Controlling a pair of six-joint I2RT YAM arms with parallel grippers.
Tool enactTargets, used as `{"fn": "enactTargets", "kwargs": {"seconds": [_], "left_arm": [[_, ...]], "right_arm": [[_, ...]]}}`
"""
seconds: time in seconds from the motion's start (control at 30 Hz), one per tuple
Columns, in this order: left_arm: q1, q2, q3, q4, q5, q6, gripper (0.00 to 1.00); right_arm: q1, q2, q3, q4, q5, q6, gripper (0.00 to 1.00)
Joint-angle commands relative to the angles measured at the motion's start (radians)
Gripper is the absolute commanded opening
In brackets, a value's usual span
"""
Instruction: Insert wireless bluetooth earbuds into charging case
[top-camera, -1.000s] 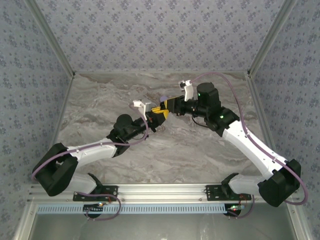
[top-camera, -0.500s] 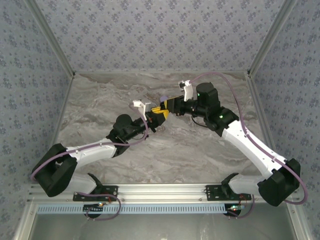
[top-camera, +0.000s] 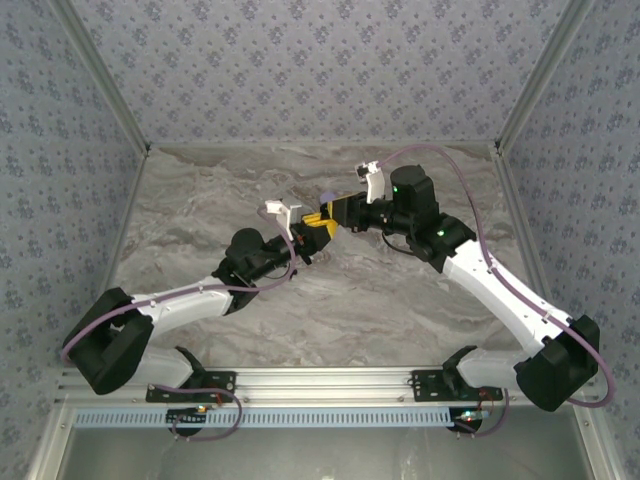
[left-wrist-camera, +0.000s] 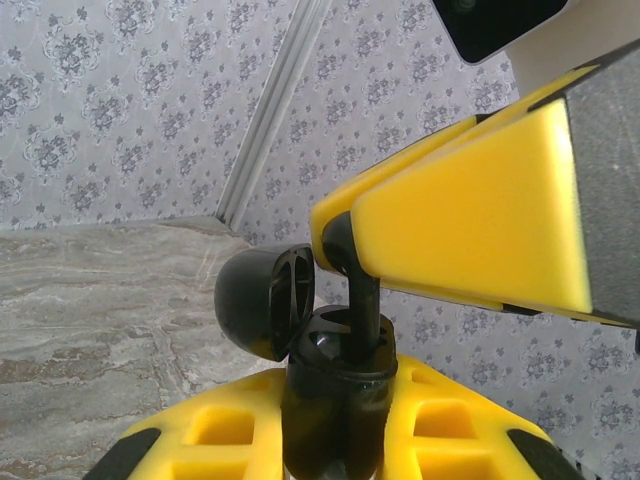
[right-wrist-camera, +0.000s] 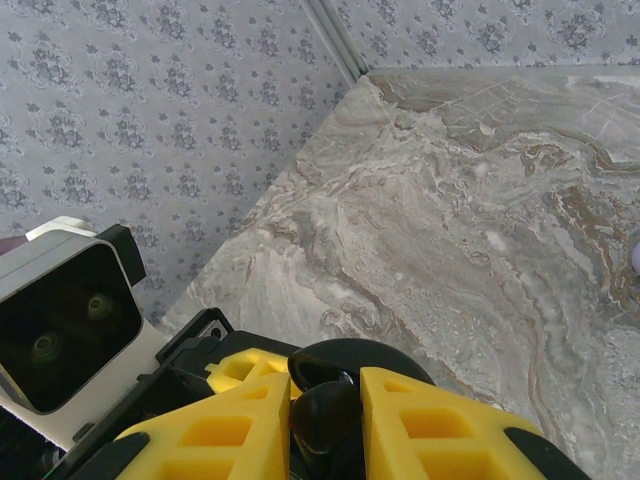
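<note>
Charging case (left-wrist-camera: 330, 410): small, black, glossy and round. It stands upright, clamped between the yellow fingers (left-wrist-camera: 215, 435) of your left gripper (left-wrist-camera: 335, 435), which is closed snug on its body. Its lid (left-wrist-camera: 262, 300) is a domed black cap swung open to the left, showing ribbed spokes inside.

Earbud (left-wrist-camera: 362, 300): one black piece. Its short stem points straight down into the open mouth of the case, and its top is pinched by your right gripper (left-wrist-camera: 340, 240). That gripper comes in from the upper right with its jaws nearly together on the bud. How far the stem is seated, I cannot tell.

From the right wrist you see the same bud (right-wrist-camera: 322, 400) as a dark lump between the right gripper's (right-wrist-camera: 325, 425) yellow pads (right-wrist-camera: 425, 430), with the case rim (right-wrist-camera: 370, 355) just behind it.

From above, both grippers meet tip to tip, left (top-camera: 316, 232) and right (top-camera: 337, 211), held up over the middle of the grey marbled table (top-camera: 400, 300). The case and bud are too small to make out there.
</note>
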Motion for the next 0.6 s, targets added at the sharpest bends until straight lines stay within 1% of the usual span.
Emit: {"fn": "enactTargets", "kwargs": {"seconds": [0.0,0.2,0.43,0.57], "left_arm": [[-0.010,-0.034,0.042,0.031,-0.015,-0.009,0.18],[-0.010,-0.029,0.047,0.030,0.000,-0.003,0.18],[-0.010,-0.030,0.051,0.015,0.019,0.008,0.18],[-0.010,-0.035,0.053,-0.006,0.024,0.021,0.18]], "right_arm": [[0.007,-0.003,0.004,-0.030,0.014,-0.024,0.24],[0.012,-0.007,-0.010,-0.041,0.003,-0.028,0.25],[0.013,-0.005,0.004,-0.069,0.009,-0.042,0.33],[0.014,-0.003,0.019,-0.089,0.014,-0.053,0.35]]}}
